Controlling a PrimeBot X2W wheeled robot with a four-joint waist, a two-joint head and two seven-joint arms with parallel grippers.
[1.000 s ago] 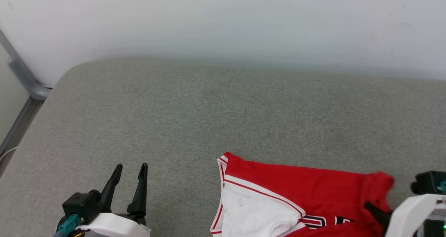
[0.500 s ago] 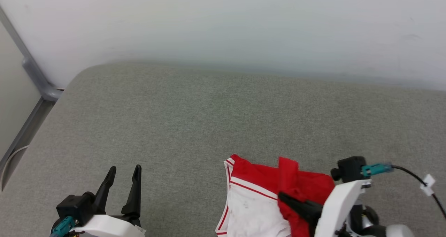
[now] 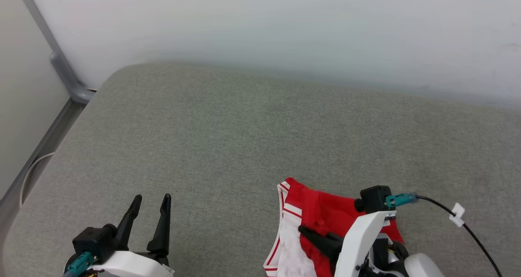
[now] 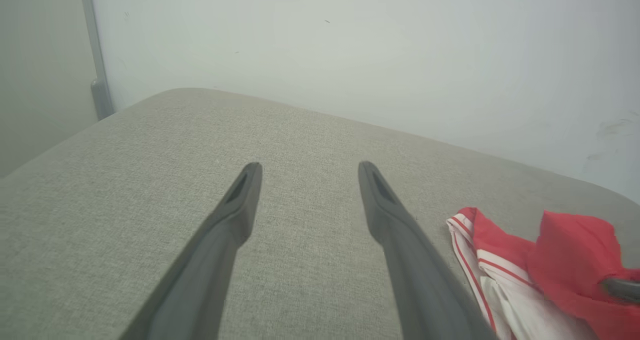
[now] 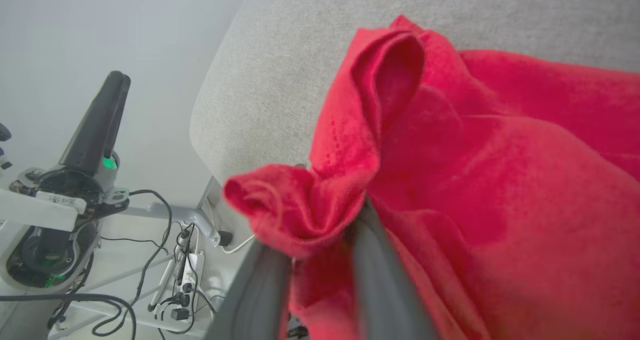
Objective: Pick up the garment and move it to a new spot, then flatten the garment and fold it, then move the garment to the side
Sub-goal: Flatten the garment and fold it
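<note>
Two sets of jaws are in use. Nearest to me, my right jaws stand narrow, their fingers [image 5: 380, 280] closed on a bunch of red cloth from the garment [image 5: 500, 180]. The bunch folds over the fingertips, so I judge the pinch to be on an edge or corner raised for carrying or folding; which edge cannot be determined. The garment lies crumpled at the near right of the grey fabric-covered tabletop [image 3: 244, 138], red body uppermost, with white sleeve cloth and striped trim along its left side. My white forearm [image 3: 358, 240] and the wrist camera block [image 3: 372, 197] cover its right part, and the bottom edge of the head view cuts off the rest. No lettering can be read, and how much cloth rests on the tabletop rather than hangs from the pinch is unclear. At the near left, my left jaws are spread wide and hold nothing, fingers [image 3: 163, 224] pointing away from me, well apart from the garment. I judge this a standby position, keeping them out of the cloth until flattening requires a second hold. Beyond, the tabletop runs to a pale wall [image 3: 285, 24], with a grey post [image 3: 61, 69] at the far left corner.
</note>
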